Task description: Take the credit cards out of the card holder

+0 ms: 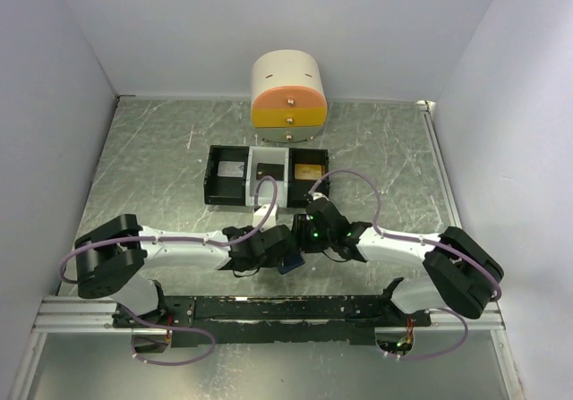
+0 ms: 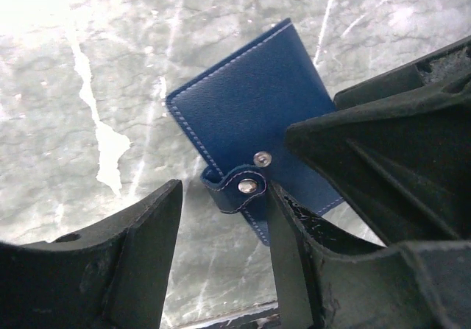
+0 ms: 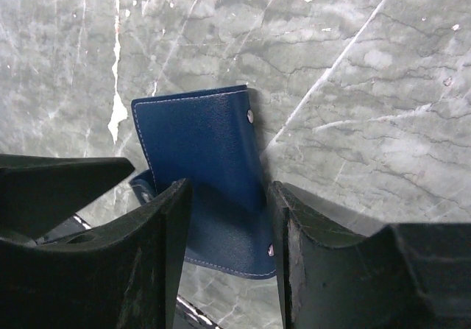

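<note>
The card holder (image 2: 246,115) is a dark blue stitched wallet, folded closed, with its clasp tab (image 2: 239,185) unsnapped and loose at the edge. No credit cards show at it. My right gripper (image 3: 229,189) is over its lower part (image 3: 221,196), and one finger is over the wallet's face, the other at its right edge. My left gripper (image 2: 224,193) is open. Its fingertips sit on either side of the clasp tab, and the wallet shows behind it. From above, both grippers (image 1: 273,246) (image 1: 309,234) meet over the holder (image 1: 288,265).
A black-and-white three-compartment tray (image 1: 267,158) stands behind the grippers. It holds a tan-gold flat piece (image 1: 309,169) on the right and a grey one (image 1: 235,169) on the left. A cream-and-orange drawer unit (image 1: 288,100) is at the back. White walls enclose the table.
</note>
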Controlling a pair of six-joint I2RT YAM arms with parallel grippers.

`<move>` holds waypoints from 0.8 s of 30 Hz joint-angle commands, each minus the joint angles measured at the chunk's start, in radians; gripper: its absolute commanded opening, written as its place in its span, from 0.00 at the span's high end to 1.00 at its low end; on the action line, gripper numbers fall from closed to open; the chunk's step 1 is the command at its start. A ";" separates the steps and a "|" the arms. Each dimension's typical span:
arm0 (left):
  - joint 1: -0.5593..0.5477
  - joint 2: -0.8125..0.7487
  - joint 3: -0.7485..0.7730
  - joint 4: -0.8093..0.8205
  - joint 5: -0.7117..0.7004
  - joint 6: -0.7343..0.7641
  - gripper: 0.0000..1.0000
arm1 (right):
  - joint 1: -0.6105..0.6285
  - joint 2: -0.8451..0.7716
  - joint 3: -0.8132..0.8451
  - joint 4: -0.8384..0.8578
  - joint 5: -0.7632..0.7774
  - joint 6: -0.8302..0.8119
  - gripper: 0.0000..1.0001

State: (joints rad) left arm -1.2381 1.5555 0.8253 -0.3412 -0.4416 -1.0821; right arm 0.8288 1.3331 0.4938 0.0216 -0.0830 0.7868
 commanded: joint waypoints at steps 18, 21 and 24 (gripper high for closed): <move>-0.008 -0.174 -0.151 0.004 -0.080 -0.162 0.46 | 0.010 0.091 0.012 0.049 -0.044 0.003 0.54; -0.008 -0.207 -0.202 0.054 -0.080 -0.221 0.52 | 0.011 0.084 0.011 0.047 -0.042 0.003 0.54; -0.008 -0.247 -0.257 0.103 -0.090 -0.280 0.54 | 0.011 0.084 0.009 0.048 -0.044 0.004 0.54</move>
State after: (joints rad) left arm -1.2392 1.3582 0.6224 -0.3264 -0.5114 -1.2636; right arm 0.8326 1.4052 0.5049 0.1059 -0.1249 0.7925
